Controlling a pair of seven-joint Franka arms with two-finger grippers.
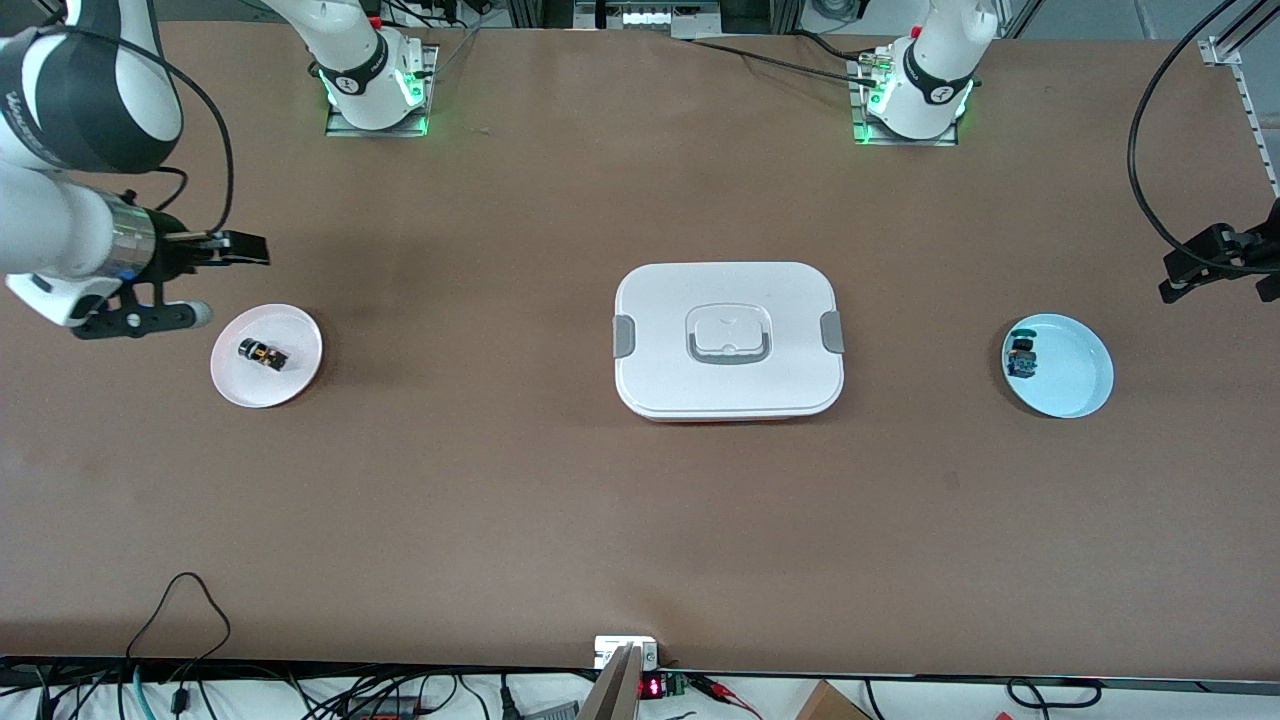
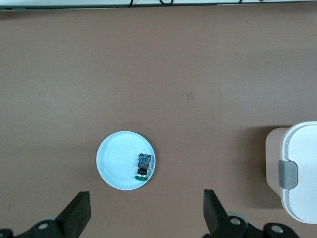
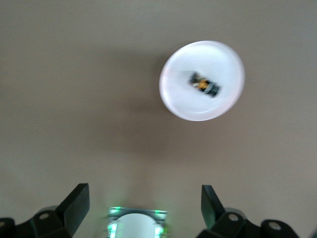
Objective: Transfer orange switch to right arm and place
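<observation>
The orange switch [image 1: 263, 354] lies on its side on a pale pink plate [image 1: 298, 335] toward the right arm's end of the table. In the right wrist view the switch [image 3: 204, 84] and its plate [image 3: 181, 101] show well clear of the fingers. My right gripper [image 1: 248, 248] hangs open and empty over bare table beside that plate; the same right gripper [image 3: 143, 198] frames nothing. My left gripper [image 1: 1212, 262] is up over the left arm's end, and this left gripper [image 2: 146, 208] is open and empty above the table next to a light blue plate [image 2: 115, 157].
A blue and green switch [image 1: 1022, 357] lies on the light blue plate [image 1: 1078, 372]. A white lidded container [image 1: 729, 340] with grey clips sits mid-table. The right arm's base [image 3: 136, 225] glows green. Cables trail along the table's near edge.
</observation>
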